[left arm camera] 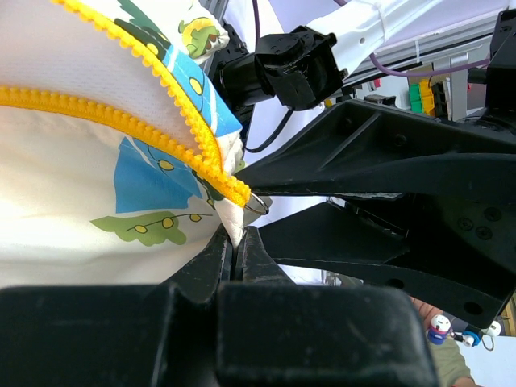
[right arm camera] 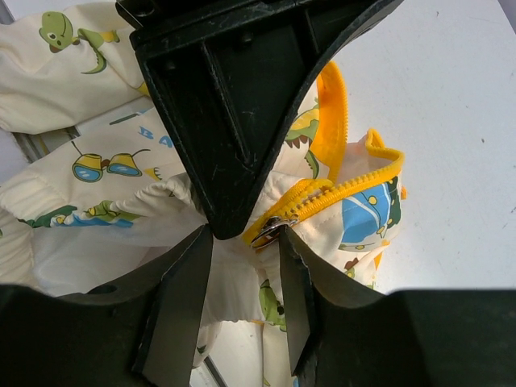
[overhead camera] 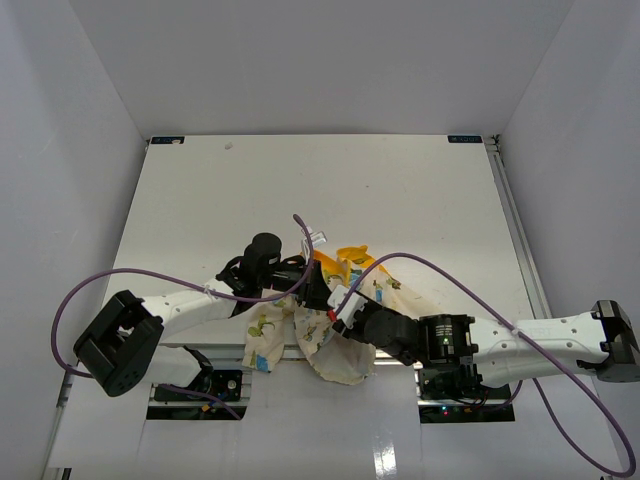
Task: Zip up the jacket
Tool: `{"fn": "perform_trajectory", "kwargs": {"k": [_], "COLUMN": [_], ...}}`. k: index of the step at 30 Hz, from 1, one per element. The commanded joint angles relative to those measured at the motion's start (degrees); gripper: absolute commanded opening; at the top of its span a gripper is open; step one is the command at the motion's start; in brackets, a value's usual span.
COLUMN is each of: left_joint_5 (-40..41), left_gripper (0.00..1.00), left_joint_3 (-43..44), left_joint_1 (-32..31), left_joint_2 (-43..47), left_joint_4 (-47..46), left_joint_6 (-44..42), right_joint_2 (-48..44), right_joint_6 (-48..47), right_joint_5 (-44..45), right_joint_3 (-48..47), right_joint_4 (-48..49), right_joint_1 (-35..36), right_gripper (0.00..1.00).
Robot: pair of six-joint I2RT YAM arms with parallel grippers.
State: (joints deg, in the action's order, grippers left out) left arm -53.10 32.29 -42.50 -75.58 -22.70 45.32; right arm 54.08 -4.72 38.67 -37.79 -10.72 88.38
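left gripper [left arm camera: 239,251]: jaws together, clamped on the jacket [overhead camera: 268,335] hem, just under the low end of the zipper [left arm camera: 121,121].
right gripper [right arm camera: 243,235]: jaws apart, straddling the slider [right arm camera: 274,228] and the left gripper's tip. The slider sits just beside one finger; can't tell if they touch. Not clamped on it.

jacket: bunched under and around both grippers at the near edge of the table [overhead camera: 400,190], between the two arm bases. Two lobes hang over that edge, on the base side of the grippers. Yellow lining pokes out on their far side.

room:
- grippers are tip to tip with very little gap, fabric on every side of the tips
- beyond the grippers, bare tabletop runs to the far edge
- same outboard of each gripper, out to the side edges
- walls [overhead camera: 60,150] close three sides, well apart from both grippers
- cables [overhead camera: 90,290]: the right arm's arcs over the jacket just past the right gripper; the left arm's loops out behind the left gripper toward the left wall

counts: 1 jacket, 1 zipper, 1 slider, 2 tooth rows (left wrist view, splitting apart away from the slider), 2 arms, 2 grippers, 2 cables.
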Motion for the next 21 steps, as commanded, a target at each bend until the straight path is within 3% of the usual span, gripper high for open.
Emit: {"fn": "perform_trajectory", "kwargs": {"k": [1,4,9,15,21], "left_joint_5": [-1.8,-1.8,-1.8,-1.7,-1.7], "left_gripper": [0.00,0.00,0.00,0.00,0.00], "left_joint_3": [0.0,-0.1,-0.2,-0.2,-0.2], "left_joint_1": [-0.2,-0.3,-0.3,-0.3,-0.3], "left_joint_2": [1.0,1.0,0.9,0.8,0.7], "left_joint_4": [-1.7,-1.8,-1.7,-1.9,-1.7], "left_joint_6": [0.3,0.2,0.2,0.3,0.2], "right_joint_2": [0.5,1.0,-0.1,-3.7,-3.0], "right_joint_6": [-1.0,-1.0,-0.6,-0.6,0.1], "right_joint_5": [1.3,4.8,10.6,11.0,11.6], "right_joint_3": [-2.3,-2.2,-1.8,-0.3,-0.5], "right_joint_4": [-0.4,0.1,1.5,3.3,2.3], "right_joint_1": [0.4,0.5,0.7,0.8,0.8], "right_gripper": [0.45,0.43,0.30,0.20,0.18]}}
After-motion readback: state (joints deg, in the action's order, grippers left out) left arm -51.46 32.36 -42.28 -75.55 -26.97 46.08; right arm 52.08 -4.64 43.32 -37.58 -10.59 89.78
